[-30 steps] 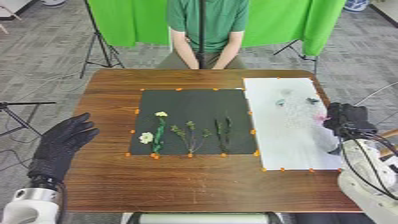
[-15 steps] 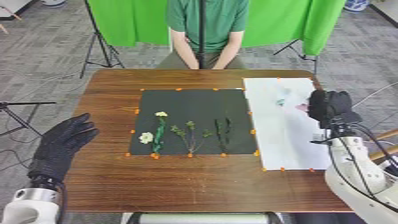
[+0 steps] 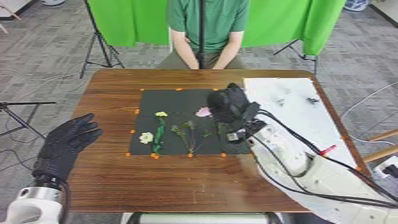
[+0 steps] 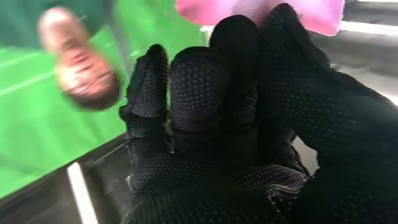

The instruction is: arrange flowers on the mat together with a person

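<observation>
Head view: 1 mat (image 3: 178, 101), dark. 1 pink fl. (image 3: 203, 112) over mat's R half, bloom toward mat's L side; stem hidden, long axis can't tell. R hand (image 3: 227, 106) over mat's R part, just beside bloom. 2 fl. (image 3: 161, 114) on mat's L part, 1 yellow, farther, 1 white, nearer. 1 sprig (image 3: 190, 136) mid-mat, long axis near-far, tips far. 1 paper (image 3: 266, 89), white, R of mat. L hand (image 3: 64, 145) L of mat, fingers open, loose.

R wrist view: R hand (image 4: 200, 90) fingers near straight, thumb pressed alongside, pinching pink fl. at tips.
</observation>
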You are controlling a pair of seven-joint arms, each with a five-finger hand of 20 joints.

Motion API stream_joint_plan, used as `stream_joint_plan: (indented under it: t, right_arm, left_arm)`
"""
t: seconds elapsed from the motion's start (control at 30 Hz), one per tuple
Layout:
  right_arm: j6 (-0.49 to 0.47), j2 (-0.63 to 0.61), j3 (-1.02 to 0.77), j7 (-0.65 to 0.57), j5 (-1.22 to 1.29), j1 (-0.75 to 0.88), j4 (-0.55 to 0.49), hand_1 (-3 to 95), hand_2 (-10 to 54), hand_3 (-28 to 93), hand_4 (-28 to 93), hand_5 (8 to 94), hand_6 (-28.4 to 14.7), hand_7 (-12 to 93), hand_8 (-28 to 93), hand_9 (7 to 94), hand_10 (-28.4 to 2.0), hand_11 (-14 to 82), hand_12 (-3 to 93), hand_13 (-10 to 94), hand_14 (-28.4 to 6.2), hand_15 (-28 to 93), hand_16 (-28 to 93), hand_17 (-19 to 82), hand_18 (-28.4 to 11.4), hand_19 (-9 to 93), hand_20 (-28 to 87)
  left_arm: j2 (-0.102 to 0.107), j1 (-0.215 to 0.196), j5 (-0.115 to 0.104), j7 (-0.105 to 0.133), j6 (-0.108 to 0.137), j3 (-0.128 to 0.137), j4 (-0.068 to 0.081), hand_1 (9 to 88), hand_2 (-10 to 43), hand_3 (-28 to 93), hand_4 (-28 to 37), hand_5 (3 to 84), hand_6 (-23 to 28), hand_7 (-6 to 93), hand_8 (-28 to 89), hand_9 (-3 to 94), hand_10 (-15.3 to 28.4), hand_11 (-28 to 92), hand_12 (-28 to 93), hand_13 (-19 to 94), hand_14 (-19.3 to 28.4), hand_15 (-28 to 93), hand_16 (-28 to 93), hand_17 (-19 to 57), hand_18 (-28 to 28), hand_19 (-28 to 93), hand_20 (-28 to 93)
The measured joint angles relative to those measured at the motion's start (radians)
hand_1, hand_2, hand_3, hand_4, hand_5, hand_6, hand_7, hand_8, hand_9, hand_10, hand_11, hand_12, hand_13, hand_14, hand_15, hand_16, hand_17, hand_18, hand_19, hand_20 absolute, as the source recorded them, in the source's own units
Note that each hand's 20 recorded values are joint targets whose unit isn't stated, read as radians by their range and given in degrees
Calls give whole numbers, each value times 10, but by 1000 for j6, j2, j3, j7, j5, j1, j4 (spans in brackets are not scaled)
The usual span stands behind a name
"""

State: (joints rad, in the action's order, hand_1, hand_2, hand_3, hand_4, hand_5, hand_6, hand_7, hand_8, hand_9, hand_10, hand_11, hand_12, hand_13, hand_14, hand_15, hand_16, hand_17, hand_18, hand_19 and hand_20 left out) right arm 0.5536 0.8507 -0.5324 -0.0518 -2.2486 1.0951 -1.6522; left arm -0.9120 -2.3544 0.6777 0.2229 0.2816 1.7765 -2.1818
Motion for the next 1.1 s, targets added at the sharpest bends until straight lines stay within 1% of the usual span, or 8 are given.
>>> stream_joint_plan:
  t: [0.13, 0.4, 0.7, 0.87, 0.93, 1.0, 1.1]
  right_arm:
    - [-9, 65, 96, 6, 0, -83, 54, 489, -95, 811, -283, 633, 34, 572, 10, 743, -56, 356, 562, 663, -53, 695, 365, 302, -155, 743, 441]
    - [-29, 146, 195, -15, -1, -182, 109, 487, -95, 812, -283, 631, 35, 573, 8, 741, -58, 354, 560, 660, -53, 693, 367, 300, -154, 740, 441]
    - [-42, 193, 278, -67, -15, -227, 199, 486, -95, 812, -283, 629, 35, 574, 10, 741, -58, 353, 560, 659, -53, 692, 368, 298, -154, 736, 441]
    - [-41, 215, 290, -77, -26, -226, 246, 483, -95, 812, -283, 626, 35, 574, 15, 735, -57, 352, 561, 655, -53, 690, 368, 295, -155, 734, 441]
    - [-41, 218, 290, -78, -27, -225, 251, 460, -95, 804, -283, 610, 37, 570, 19, 726, -57, 350, 560, 645, -53, 689, 360, 287, -153, 727, 439]
    - [-42, 219, 290, -80, -29, -225, 251, 436, -95, 798, -283, 595, 39, 571, 15, 713, -59, 350, 550, 632, -57, 702, 324, 280, -155, 722, 440]
    - [-56, 219, 277, -85, -35, -218, 245, 393, -95, 792, -283, 570, 35, 554, 17, 670, -76, 410, 480, 606, -69, 714, 297, 266, -157, 713, 439]
  left_arm:
    - [0, 4, 1, -2, -1, -4, 3, 298, 77, 703, -215, 438, 56, 245, -96, 376, 159, 351, 174, 323, 179, 476, -2, -23, 237, 562, 83]
    - [0, 20, 3, -10, -4, -13, 11, 297, 77, 704, -216, 436, 55, 247, -95, 376, 159, 351, 174, 322, 179, 476, -1, -23, 237, 562, 82]
    - [0, 30, 4, -14, -8, -17, 16, 298, 77, 704, -217, 437, 56, 246, -95, 376, 158, 351, 174, 323, 180, 476, -2, -23, 237, 562, 82]
    - [0, 36, 5, -16, -12, -21, 20, 298, 77, 704, -217, 437, 56, 246, -95, 375, 158, 351, 175, 323, 180, 476, -2, -23, 237, 561, 82]
    - [0, 38, 5, -17, -12, -21, 21, 297, 77, 705, -217, 437, 56, 246, -96, 376, 158, 352, 175, 323, 180, 476, -2, -23, 237, 561, 82]
    - [0, 39, 6, -17, -13, -21, 21, 298, 77, 704, -217, 437, 56, 246, -96, 376, 158, 352, 174, 323, 180, 477, -2, -23, 237, 562, 82]
    - [0, 40, 6, -18, -13, -21, 21, 297, 77, 704, -216, 436, 56, 245, -95, 376, 158, 351, 174, 322, 180, 476, -2, -23, 237, 562, 82]
